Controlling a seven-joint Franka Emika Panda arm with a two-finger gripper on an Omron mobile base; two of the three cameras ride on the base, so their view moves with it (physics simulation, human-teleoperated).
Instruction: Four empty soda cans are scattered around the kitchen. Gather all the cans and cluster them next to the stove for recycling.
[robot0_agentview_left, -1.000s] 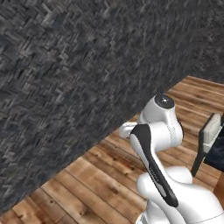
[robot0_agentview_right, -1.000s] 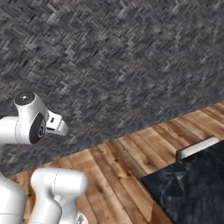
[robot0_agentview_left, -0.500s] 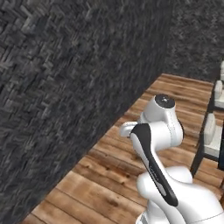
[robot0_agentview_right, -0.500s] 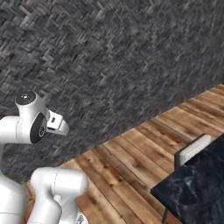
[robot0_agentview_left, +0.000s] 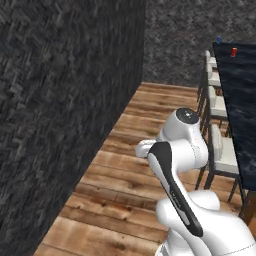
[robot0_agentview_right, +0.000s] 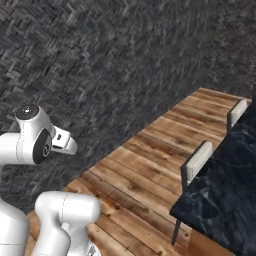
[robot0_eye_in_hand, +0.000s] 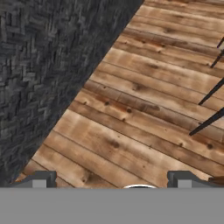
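Cans are what I'm after, and I can pick out two of them in the left base view: a red can (robot0_agentview_left: 234, 51) and a blue can (robot0_agentview_left: 219, 39), both tiny and upright on the far end of a dark marble table (robot0_agentview_left: 245, 100) at the right edge of the picture. The blue one stands a little farther away and to the left of the red one, and the two are near each other but apart.

A row of chairs (robot0_agentview_left: 222, 150) with pale seats and dark legs lines the left side of that table. In the right base view I see the same table (robot0_agentview_right: 225, 190) at the lower right, with two chair backs (robot0_agentview_right: 197, 161) tucked against its edge.

My arm (robot0_agentview_left: 177, 165) is folded up close to the base, over a wooden plank floor (robot0_agentview_left: 130, 190). A dark stone wall (robot0_agentview_left: 60, 115) runs along the left and meets another at the far end of the room.

In the hand view the gripper (robot0_eye_in_hand: 110, 183) points down at bare floor beside the wall's foot, its fingers (robot0_eye_in_hand: 38, 180) spread wide apart with nothing between them.
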